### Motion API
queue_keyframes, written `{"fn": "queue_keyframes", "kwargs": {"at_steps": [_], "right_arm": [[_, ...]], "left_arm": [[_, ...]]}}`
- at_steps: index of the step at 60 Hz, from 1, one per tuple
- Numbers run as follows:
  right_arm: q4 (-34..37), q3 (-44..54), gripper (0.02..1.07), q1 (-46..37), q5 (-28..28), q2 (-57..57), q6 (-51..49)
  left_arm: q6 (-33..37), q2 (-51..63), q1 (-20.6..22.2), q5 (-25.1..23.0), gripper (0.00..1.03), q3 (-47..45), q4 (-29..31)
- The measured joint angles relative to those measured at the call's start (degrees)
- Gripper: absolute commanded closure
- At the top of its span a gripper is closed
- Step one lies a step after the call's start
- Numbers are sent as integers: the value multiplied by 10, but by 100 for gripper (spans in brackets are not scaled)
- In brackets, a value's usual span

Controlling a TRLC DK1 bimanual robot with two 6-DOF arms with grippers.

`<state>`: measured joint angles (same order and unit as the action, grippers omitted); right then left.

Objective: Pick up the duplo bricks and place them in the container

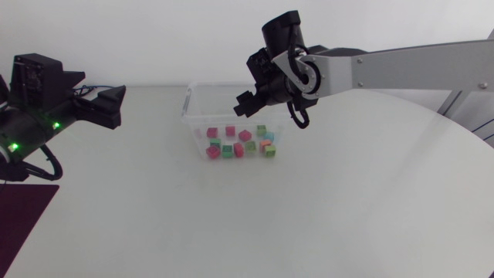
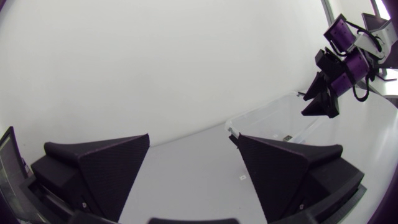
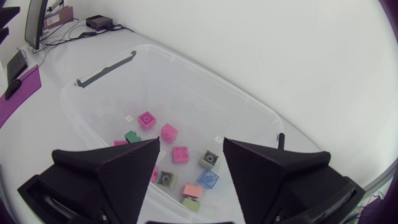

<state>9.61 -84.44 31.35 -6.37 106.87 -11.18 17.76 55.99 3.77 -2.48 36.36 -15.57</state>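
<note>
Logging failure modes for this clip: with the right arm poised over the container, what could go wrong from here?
1. The right end effector hangs open, low over the container. A sideways pull-away might clip a wall and drag or tip it.
2. Dropping further could press the open fingers into the bricks lying loose on the bottom, and jam or scatter them.

The right arm (image 1: 401,68) is a long silver-grey link ending in black joints, with a round pale hub (image 1: 307,73) and a thin black cable (image 1: 297,116) looping under it. The left arm (image 1: 35,96) looks black and blocky (small green lights (image 1: 55,123) glow on it), with a black cord (image 1: 50,166) curling beneath. The left gripper (image 2: 189,137) and the right gripper (image 3: 191,142) each show two broad, matte black wedge fingers.
</note>
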Motion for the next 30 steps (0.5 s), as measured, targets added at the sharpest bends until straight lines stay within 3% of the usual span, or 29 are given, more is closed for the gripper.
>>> {"fn": "queue_keyframes", "kwargs": {"at_steps": [10, 30], "right_arm": [[-54, 38, 7, -2, -31, -43, -7], [-131, 240, 7, -53, -87, -272, -26]], "left_arm": [[0, -58, -18, 0, 4, -25, 1], [0, -149, -30, 0, 4, -92, 0]]}}
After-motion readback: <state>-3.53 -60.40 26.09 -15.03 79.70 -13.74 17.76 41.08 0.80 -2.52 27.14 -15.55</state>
